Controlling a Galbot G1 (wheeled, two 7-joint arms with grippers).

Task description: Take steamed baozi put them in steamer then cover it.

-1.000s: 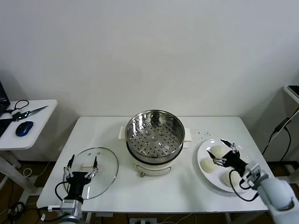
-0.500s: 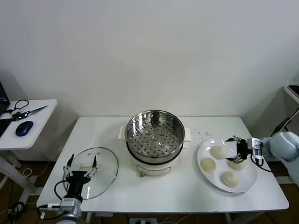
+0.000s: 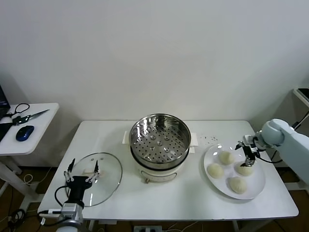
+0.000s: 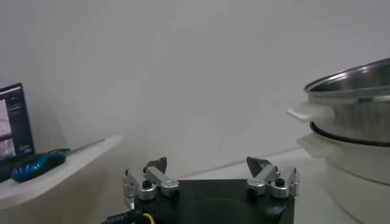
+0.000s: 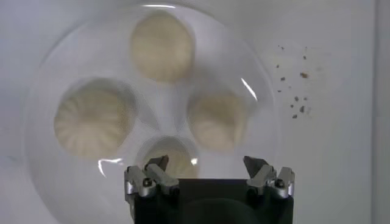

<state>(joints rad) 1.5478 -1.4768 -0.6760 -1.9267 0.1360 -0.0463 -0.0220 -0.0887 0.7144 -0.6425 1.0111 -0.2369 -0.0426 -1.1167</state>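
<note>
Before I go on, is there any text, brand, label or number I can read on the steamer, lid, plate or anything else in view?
None readable.
The steamer, cover and plate show no markings.
The laptop screen on the side desk shows content, but it is too blurred to read.

You see the right gripper [image 3: 247, 153] at the frame's right edge: black, on a rounded pale-grey arm trailing black cable. At lower left, the left gripper [image 3: 82, 170] shows thin black fingers with silver, screw-fastened knuckles.

a lab or office: bare white wall [image 3: 154, 53], side desk [image 3: 29, 128] with computer mouse [image 3: 25, 133].
</note>
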